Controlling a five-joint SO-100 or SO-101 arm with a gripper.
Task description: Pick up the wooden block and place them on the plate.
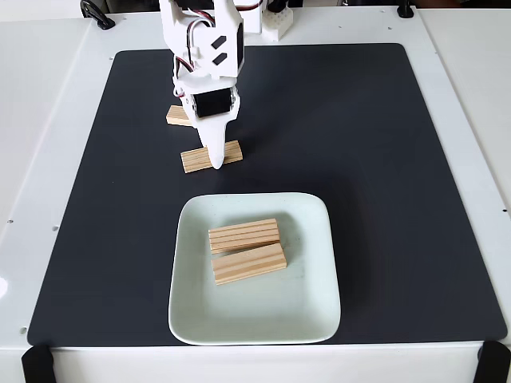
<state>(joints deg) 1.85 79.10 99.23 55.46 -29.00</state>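
Observation:
Two wooden blocks (244,234) (249,263) lie side by side on the pale mint-green plate (307,307) at the front centre of the fixed view. A third block (193,159) rests on the black mat just behind the plate. My white gripper (215,164) points straight down over it, its tip in front of the block's middle. I see a single tapered finger, so whether the jaws are open or closed around this block is unclear. One more block (176,116) lies farther back, partly hidden behind the gripper body.
A black mat (359,159) covers most of the white table (48,120). The arm's base (267,20) stands at the back edge. Black clamps sit at the front corners (36,363).

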